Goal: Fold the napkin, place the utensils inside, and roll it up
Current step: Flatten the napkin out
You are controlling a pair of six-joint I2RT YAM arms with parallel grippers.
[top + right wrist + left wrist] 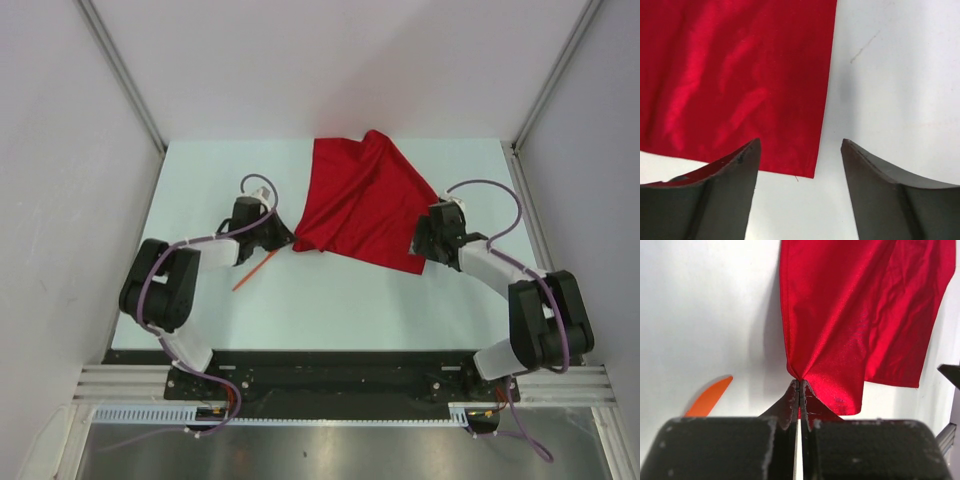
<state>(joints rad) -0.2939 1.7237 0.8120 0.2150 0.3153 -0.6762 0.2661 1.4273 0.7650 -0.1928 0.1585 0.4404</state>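
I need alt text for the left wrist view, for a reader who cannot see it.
The left pincer, shut, pinches a corner of the red napkin, which spreads over the white table. The orange utensil's tip shows at lower left.

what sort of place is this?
Likely a lab robot cell: plain white enclosure walls, aluminium frame posts, pale tabletop holding a bright red cloth napkin and thin orange plastic knife.

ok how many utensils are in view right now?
1. A thin orange utensil lies on the table next to the left gripper, outside the napkin. Anything under the napkin's folds would be hidden.
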